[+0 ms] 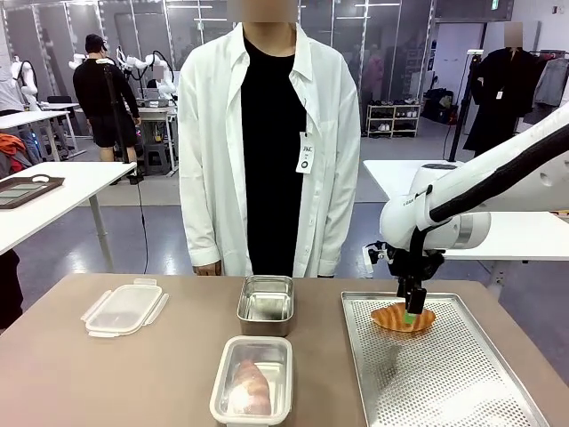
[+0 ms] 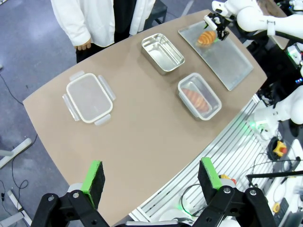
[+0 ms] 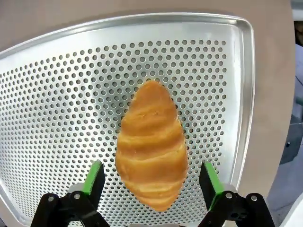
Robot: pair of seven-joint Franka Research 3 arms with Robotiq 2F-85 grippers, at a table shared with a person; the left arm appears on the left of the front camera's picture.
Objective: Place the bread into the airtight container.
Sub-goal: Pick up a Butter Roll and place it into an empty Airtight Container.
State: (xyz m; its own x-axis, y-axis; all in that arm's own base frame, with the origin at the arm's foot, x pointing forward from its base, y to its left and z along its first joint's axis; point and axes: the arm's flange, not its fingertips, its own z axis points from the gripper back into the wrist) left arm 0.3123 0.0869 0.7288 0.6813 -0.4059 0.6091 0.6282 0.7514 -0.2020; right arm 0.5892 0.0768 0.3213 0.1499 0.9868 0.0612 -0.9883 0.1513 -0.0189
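We see our right tool point(image 1: 411, 310) down low over a golden croissant point(image 1: 400, 320). The croissant lies near the far end of a shiny baking tray point(image 1: 444, 382) full of little holes. The tray sits on the right side of the brown desk point(image 1: 133, 382). From the right wrist, this tool point(image 3: 152, 172) is spread wide, with 1 green finger on each side of the croissant point(image 3: 151, 137). The fingers are not squeezing it, and we cannot tell if they touch it.

Our left tool point(image 2: 151, 176) hangs high above the near edge of the desk. It is spread wide too.

In the middle of the desk stand 2 shiny containers, 1 behind the other. The near container point(image 1: 220, 378) has a second croissant point(image 1: 251, 387) lying inside it. In the far container point(image 1: 266, 307) we can see the bare bottom. The 2 containers are close together but not touching. A clear lid point(image 1: 124, 308) with 4 flaps lies flat on the left side of the desk, well apart from both containers.

A person point(image 1: 267, 133) in a white coat stands at the far side of the desk, arms down.
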